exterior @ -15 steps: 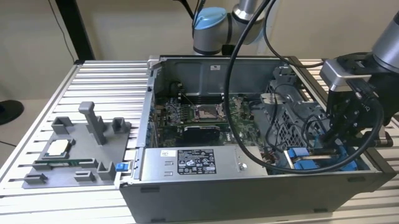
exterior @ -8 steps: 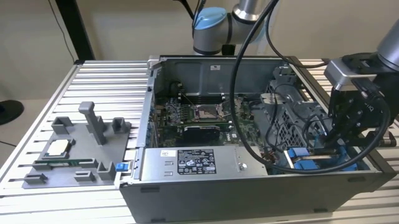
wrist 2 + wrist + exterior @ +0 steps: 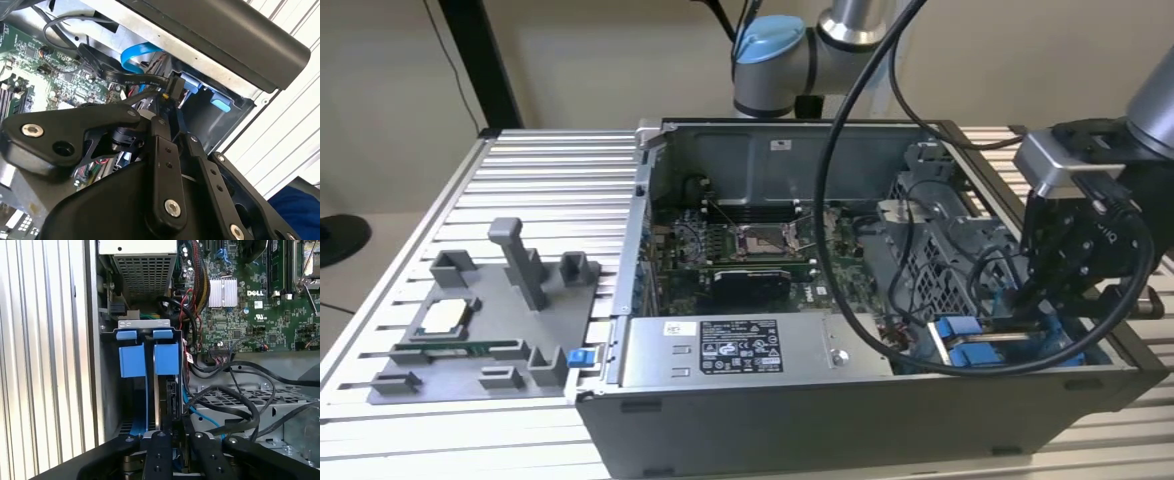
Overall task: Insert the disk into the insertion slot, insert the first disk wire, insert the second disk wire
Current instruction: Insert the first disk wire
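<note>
In the exterior view, the gripper (image 3: 1041,305) hangs inside the open computer case (image 3: 854,420) at the exterior view's right, at the insertion slot (image 3: 977,345). In the second wrist view, its fingers (image 3: 161,145) sit close together, pinching a black wire plug (image 3: 176,89). In the first wrist view, the disk (image 3: 171,395) stands edge-on in the slot between blue rails (image 3: 166,357).

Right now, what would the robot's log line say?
gripper: low in case, at black wire plug | disk: sitting in insertion slot
</note>
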Available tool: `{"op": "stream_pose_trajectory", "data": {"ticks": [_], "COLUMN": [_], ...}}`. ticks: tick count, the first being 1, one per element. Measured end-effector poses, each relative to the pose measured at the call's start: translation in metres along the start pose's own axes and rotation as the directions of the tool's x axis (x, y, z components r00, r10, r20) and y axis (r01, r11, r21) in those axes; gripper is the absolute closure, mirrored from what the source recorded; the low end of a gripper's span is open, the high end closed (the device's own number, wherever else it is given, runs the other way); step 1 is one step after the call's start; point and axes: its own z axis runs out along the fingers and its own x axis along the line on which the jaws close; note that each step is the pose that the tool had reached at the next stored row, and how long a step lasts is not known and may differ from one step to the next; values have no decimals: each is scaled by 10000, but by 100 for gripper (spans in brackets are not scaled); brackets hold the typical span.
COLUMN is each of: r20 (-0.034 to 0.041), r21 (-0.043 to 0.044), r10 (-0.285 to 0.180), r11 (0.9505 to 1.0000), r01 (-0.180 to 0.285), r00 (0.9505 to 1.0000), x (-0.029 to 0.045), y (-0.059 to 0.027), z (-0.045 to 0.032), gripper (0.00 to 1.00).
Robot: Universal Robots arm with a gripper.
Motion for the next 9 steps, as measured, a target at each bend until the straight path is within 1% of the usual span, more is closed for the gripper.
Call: {"op": "stream_pose_trajectory", "data": {"ticks": [5,9], "r20": [1,-1], "r21": [-1,-33], "r10": [1,3], "r11": [10000,10000], "r01": [-1,-3], "r00": [10000,10000], "x": [0,0], "y": [0,0], "z": [8,9], "gripper": [100,100]}}
